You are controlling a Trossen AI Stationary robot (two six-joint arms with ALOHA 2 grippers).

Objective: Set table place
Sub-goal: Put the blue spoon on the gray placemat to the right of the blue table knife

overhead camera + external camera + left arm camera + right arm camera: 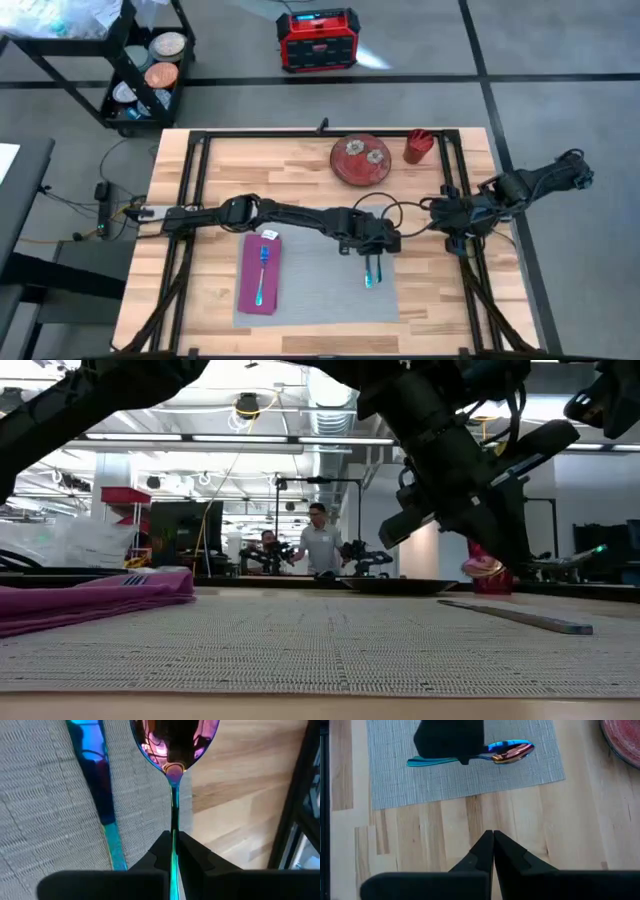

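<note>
The grey placemat [320, 295] lies flat on the near middle of the wooden table [440, 300]. A magenta napkin [259, 275] with an iridescent fork [262, 272] on it rests on the mat's left part. An iridescent knife [95, 780] lies flat near the mat's right edge. My left gripper [372, 258] reaches over that edge and is shut on an iridescent spoon [172, 740], right beside the knife. My right gripper [493, 836] is shut on nothing over bare wood to the right of the mat. My left gripper pinches the spoon's thin handle [173, 822] between its two fingers. The handle runs along the fingers, with the bowl [175, 742] sticking out ahead of them over the mat's right edge, toward the table's far edge. I cannot tell whether the bowl touches the mat.
A red plate [360, 160] and a red cup [417, 148] stand at the table's far edge. Black rails [195, 190] run along the table's sides. A black cart [140, 70] and a red box [318, 40] stand on the floor beyond. People stand far behind in the low view.
</note>
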